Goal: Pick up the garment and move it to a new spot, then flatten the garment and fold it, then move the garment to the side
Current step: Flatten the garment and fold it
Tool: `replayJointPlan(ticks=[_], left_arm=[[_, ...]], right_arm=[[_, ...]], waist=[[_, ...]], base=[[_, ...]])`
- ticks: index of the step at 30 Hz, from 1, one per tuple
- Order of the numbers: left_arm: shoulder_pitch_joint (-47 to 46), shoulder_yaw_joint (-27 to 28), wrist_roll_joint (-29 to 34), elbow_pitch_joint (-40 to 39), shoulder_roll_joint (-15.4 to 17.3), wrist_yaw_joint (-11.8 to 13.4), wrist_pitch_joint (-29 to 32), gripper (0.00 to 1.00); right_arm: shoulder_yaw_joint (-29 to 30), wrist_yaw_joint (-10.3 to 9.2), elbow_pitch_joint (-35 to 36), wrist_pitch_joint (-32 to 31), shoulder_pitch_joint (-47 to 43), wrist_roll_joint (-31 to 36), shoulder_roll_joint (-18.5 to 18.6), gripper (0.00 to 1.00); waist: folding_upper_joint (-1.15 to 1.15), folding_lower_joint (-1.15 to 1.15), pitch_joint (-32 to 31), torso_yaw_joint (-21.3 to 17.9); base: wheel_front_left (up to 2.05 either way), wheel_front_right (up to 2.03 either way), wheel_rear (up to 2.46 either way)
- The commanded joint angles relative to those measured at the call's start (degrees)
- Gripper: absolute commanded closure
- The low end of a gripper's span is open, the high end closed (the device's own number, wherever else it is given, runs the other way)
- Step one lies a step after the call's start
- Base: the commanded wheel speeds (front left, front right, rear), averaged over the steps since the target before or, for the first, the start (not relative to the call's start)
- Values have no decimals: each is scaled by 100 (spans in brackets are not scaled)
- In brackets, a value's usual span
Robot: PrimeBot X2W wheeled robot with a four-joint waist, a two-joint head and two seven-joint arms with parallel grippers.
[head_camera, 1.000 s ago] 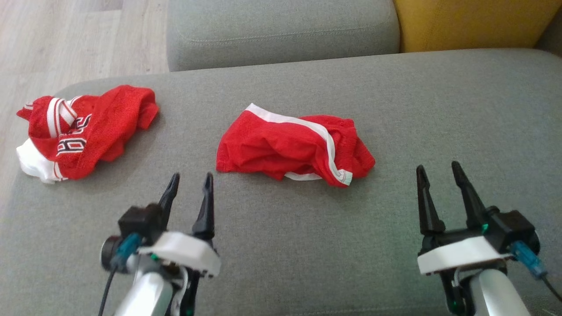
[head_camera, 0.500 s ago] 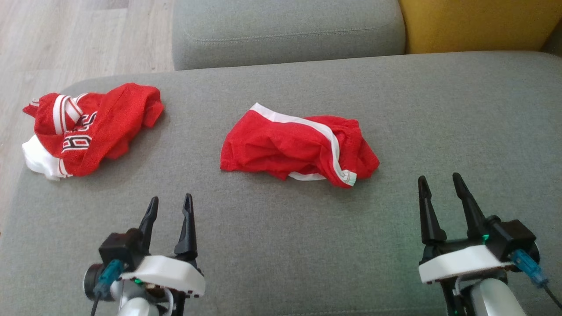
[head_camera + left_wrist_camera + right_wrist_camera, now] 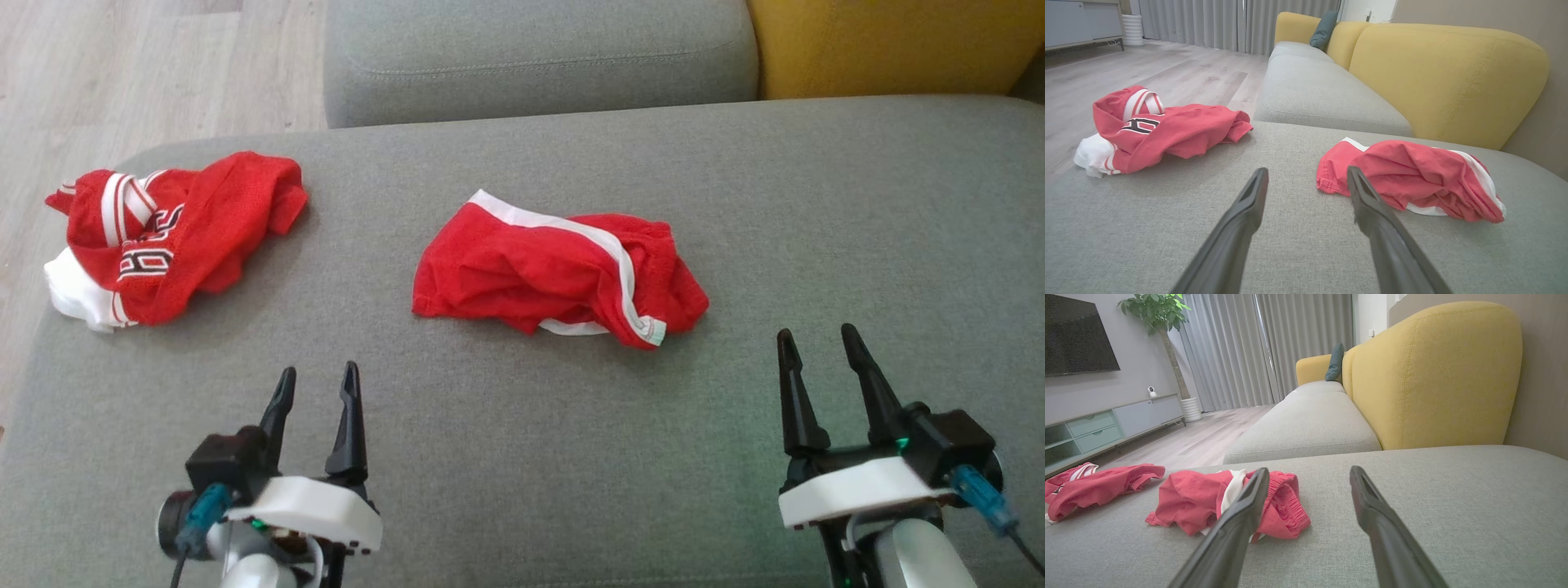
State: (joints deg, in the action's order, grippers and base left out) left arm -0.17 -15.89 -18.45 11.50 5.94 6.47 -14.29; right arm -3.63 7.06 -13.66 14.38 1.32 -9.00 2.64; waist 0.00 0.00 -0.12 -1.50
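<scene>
1. Both your claws hang released, fingers pointing up-frame: left claw (image 3: 318, 369) lower left, right claw (image 3: 817, 331) lower right.
2. Your red garment (image 3: 555, 273) lies crumpled mid-frame on the grey sofa cushion (image 3: 522, 457).

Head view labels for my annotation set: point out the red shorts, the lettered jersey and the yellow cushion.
red shorts (image 3: 522, 269), head view, central red fabric.
lettered jersey (image 3: 145, 263), head view, the lettering.
yellow cushion (image 3: 882, 41), head view, its front face.
</scene>
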Motion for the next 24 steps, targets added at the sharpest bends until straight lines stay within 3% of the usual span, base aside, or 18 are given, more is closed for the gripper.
replayJointPlan(ticks=[1, 10, 16, 24], left_arm=[[-153, 233, 68, -138, -16, -43, -71, 0], [-174, 276, 137, -75, -77, -116, -71, 0], [-263, 247, 187, -67, -133, -178, -71, 0], [-339, 176, 218, -66, -210, -241, -71, 0]], right_arm=[[-125, 43, 165, 62, 117, 7, 23, 0], [-170, 43, 110, 62, 189, 28, 23, 0], [-360, 43, -107, 62, 810, 101, 23, 0], [-794, 43, -1534, -564, 2280, 133, 23, 0]], waist=[[0, 0, 8, 6], [0, 0, 52, 57], [0, 0, 187, 215], [0, 0, 357, 640]], base=[[0, 0, 0], [0, 0, 0], [0, 0, 0], [0, 0, 0]])
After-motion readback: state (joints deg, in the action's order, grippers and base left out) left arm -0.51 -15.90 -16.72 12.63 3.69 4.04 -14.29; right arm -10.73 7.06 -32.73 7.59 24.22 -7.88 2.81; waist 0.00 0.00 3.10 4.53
